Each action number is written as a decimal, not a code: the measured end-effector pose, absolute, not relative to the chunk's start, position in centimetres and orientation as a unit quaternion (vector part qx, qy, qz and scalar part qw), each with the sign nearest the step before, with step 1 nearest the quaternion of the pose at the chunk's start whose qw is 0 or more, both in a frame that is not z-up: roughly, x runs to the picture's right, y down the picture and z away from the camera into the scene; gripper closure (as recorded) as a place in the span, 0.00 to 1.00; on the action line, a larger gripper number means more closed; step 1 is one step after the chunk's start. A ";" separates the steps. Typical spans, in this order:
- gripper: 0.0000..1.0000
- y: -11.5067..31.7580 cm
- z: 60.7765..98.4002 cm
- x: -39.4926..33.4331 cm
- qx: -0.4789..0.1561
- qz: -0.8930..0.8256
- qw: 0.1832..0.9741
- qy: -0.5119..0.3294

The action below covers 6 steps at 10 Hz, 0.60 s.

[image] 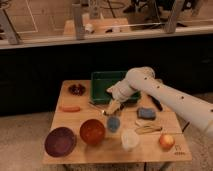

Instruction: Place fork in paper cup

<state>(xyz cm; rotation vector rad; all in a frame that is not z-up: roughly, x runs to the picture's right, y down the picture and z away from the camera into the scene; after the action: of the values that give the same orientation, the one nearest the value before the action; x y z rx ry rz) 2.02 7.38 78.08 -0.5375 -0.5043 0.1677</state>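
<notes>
The fork (pixel 97 108) lies slanting, upper left to lower right, its right end at the gripper (pixel 111 108). Whether the gripper grips it, I cannot tell. The paper cup (pixel 129 140) stands upright, apart.

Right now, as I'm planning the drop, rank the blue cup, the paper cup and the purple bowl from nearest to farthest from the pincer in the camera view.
The pincer hangs mid-table.
1. blue cup, directly in front of it.
2. paper cup, nearer the front edge, toward the picture's right.
3. purple bowl, at the front corner on the picture's left.
</notes>
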 end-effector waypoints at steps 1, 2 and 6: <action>0.20 8.6 79.7 1.5 -0.279 0.073 0.926 -0.243; 0.20 9.4 80.8 1.1 -0.290 0.067 0.924 -0.241; 0.23 10.7 83.1 -0.3 -0.316 0.050 0.917 -0.238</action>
<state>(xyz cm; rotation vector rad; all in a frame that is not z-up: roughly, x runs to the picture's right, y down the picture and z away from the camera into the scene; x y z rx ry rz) -0.31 10.67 83.07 -0.6510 -0.4899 0.1034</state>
